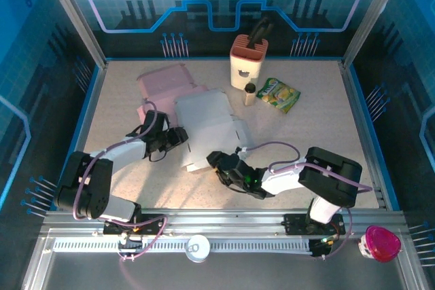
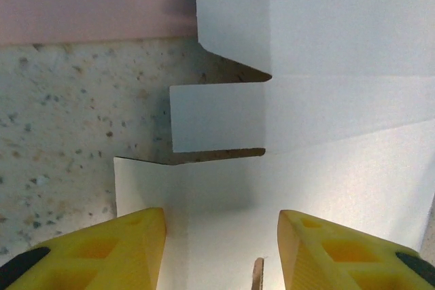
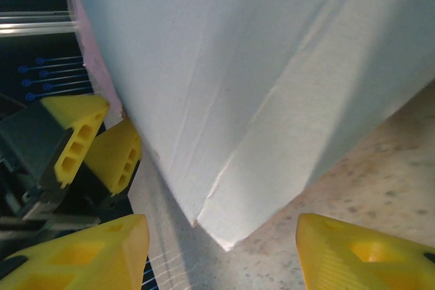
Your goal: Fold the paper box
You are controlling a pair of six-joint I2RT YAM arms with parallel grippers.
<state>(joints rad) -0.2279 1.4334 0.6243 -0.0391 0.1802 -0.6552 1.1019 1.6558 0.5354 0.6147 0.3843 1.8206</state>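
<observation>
One white paper box (image 1: 207, 119), still a flat blank with its flaps out, lies around the middle of the bench (image 1: 319, 147), a little toward the left edge. Two arms reach it from the near edge.

The left fingers (image 2: 129, 246) are spread at the blank's left side. In the left wrist view, white card lies between and under the two yellow tips, next to one short tab with a notch on each side. I cannot tell whether either tip touches the card.

The right fingers (image 3: 367, 252) are also spread, at the blank's near edge. One corner of the card sits in the gap between them and touches neither.

Pink card (image 1: 166, 83) lies toward the far left corner, partly under the white blank; I cannot tell whether it is one sheet or two. At the far edge stands one holder (image 1: 248, 66) with several dark tools in it. One small bottle (image 1: 249, 94) is just beside it and one green packet (image 1: 280, 95) is near the bottle.
</observation>
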